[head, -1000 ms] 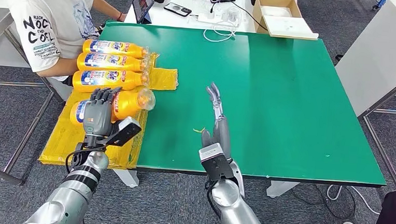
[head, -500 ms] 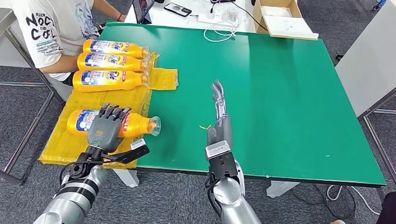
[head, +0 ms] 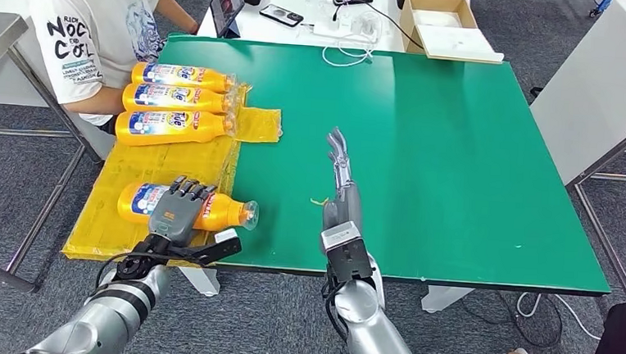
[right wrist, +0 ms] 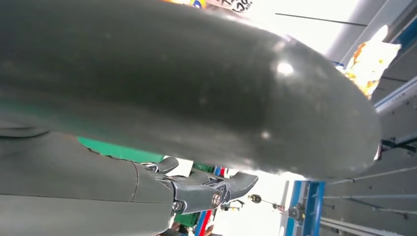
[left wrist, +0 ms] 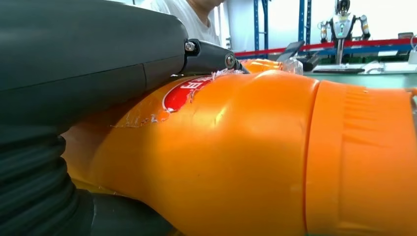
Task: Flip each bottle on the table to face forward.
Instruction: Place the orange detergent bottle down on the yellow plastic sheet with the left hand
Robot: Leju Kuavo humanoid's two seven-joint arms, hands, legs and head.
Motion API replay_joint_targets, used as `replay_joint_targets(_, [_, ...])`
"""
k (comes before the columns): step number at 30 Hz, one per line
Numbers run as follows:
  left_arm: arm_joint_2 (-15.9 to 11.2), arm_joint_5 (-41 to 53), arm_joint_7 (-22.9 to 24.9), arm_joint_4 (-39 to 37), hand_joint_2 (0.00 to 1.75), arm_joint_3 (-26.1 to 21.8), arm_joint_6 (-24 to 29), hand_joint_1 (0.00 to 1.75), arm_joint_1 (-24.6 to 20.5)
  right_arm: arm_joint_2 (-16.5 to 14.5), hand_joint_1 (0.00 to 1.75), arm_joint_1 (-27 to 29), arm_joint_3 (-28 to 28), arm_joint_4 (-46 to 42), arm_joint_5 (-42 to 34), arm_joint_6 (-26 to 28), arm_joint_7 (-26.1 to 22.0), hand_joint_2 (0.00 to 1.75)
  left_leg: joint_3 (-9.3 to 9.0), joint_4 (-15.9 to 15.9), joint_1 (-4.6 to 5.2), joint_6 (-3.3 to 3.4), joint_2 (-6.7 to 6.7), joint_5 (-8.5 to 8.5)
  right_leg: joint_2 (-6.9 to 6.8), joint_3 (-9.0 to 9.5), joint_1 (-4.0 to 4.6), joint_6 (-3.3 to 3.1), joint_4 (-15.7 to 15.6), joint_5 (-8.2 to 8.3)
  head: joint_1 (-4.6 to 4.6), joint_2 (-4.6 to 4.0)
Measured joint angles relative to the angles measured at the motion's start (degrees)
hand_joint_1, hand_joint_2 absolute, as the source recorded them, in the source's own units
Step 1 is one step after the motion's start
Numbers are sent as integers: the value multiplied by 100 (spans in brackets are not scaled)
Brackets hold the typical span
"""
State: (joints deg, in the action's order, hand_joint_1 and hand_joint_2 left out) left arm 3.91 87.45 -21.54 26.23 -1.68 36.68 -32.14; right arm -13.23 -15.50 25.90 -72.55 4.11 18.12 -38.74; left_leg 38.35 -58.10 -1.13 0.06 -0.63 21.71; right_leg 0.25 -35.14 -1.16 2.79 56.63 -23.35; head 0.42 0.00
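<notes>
Left hand (head: 178, 215) lies over the middle of the near bottle (head: 225, 213), lower left of the head view, fingers draped across the label; the bottle's midsection is hidden beneath them. In the left wrist view the orange body (left wrist: 236, 162) presses against the hand (left wrist: 83, 59), thumb below and finger above, so it is held. The bottle lies on its side on the yellow sheet (head: 130, 166), clear cap pointing toward the green counter (head: 459, 153).

Right hand (head: 344, 183) rests at frame centre above the counter, fingers extended and apart, holding nothing. In the right wrist view a dark, blurred surface close to the lens covers most of the picture; little else can be made out.

Three further bottles (head: 175, 100) lie side by side in the upper left, blue labels up, caps toward the counter.

A seated person (head: 89, 32) in a white printed shirt is cut off by the upper left edge. A white desk beyond carries a phone (head: 280, 14), cables and a cardboard box (head: 446, 25). Floor is grey carpet (head: 14, 183).
</notes>
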Motion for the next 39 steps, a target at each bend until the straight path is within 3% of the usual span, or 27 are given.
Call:
replay_joint_targets(6, [-41, -18, 114, -427, 175, 86, -258, 175, -306, -30, 0, 1, 33, 66, 27, -39, 36, 0, -13, 1, 0, 0, 0, 0, 0, 14, 0, 0, 0, 0, 1, 0])
replay_joint_targets(8, [-45, -41, 123, -498, 175, 90, -293, 164, -347, -33, 0, 0, 39, 84, 33, -44, 39, 0, -19, 1, 0, 0, 0, 0, 0, 19, 0, -1, 0, 0, 1, 0])
replay_joint_targets(9, [-46, -77, 128, -525, 175, 91, -334, 148, -365, -34, 0, 1, 43, 91, 42, -51, 47, 0, -23, 1, 0, 0, 0, 0, 0, 23, 0, -1, 0, 0, 0, 0])
replay_joint_targets(12, [-46, -327, 132, -581, 175, 85, -596, 43, -425, -40, 0, 4, 67, 114, 89, -75, 89, 0, -34, 2, 0, -1, 0, 0, 0, 33, 0, -1, 0, 0, -1, 0])
replay_joint_targets(13, [-46, -434, 132, -593, 175, 76, -700, 15, -446, -43, 0, 7, 75, 122, 107, -79, 103, 0, -37, 2, 0, -1, 0, 0, 0, 36, 0, -1, 0, 0, -1, 0])
replay_joint_targets(14, [-46, -531, 132, -601, 175, 65, -792, 3, -467, -47, 0, 11, 81, 131, 122, -82, 114, 0, -40, 3, 0, -1, 1, 0, 0, 38, 0, -1, 0, 0, -1, 0])
replay_joint_targets(15, [-46, -605, 132, -607, 175, 55, -861, 0, -487, -54, 0, 13, 85, 138, 135, -85, 125, 0, -42, 3, 0, -1, 1, 1, 0, 40, 0, -1, 0, 0, -1, 0])
replay_joint_targets(19, [-44, -766, 125, -627, 0, 6, -976, 0, -540, -80, 0, 17, 93, 177, 178, -96, 156, 0, -53, 3, 0, -2, 4, 1, 1, 48, 1, -1, 0, 0, -1, 0])
replay_joint_targets(27, [-45, -955, -28, -636, 0, -106, -1194, 0, -562, -86, 0, 16, 91, 258, 180, -148, 199, 0, -56, 3, 0, -1, -3, 1, 0, 56, -1, -3, 0, -3, 0, 0])
replay_joint_targets(35, [-2, -1459, -418, -638, 0, -279, -2093, 0, -609, -86, 0, 10, 67, 348, 179, -191, 228, 0, -88, 5, 2, -3, -29, 3, -15, 91, -2, -9, -2, -11, -1, 0])
replay_joint_targets(39, [11, -1657, -550, -637, 0, -349, -2892, 0, -697, -86, 0, -2, 9, 409, 176, -251, 257, 0, -117, 8, 1, -10, -45, 8, -28, 95, -1, -22, -3, -25, -2, 0])
